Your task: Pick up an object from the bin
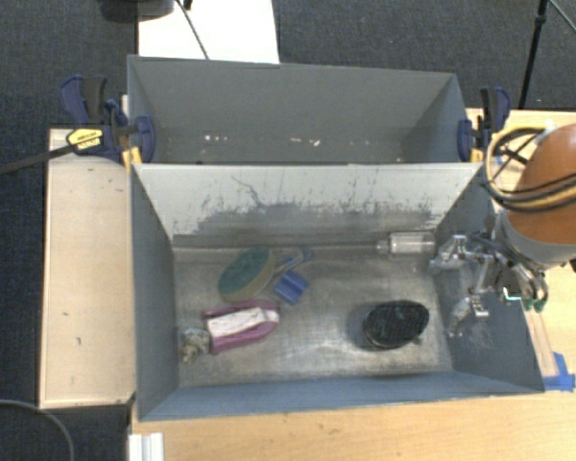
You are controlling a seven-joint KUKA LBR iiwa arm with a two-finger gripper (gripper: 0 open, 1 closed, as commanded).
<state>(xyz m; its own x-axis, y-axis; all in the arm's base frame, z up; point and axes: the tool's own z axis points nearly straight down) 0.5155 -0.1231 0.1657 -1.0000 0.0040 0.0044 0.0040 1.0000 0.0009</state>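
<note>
the gripper [467, 315] hangs low at the right of the bin [298, 205], near its right wall. how far open it is cannot be told, and nothing is seen in its hold. nearest is a black, roundish, flat object [396, 323] on the floor just to its left, lower right of centre, so a pick there likely needs a small leftward shift. a clear bottle [405, 245] lies up-left, long axis running left-right along the back wall.
</note>
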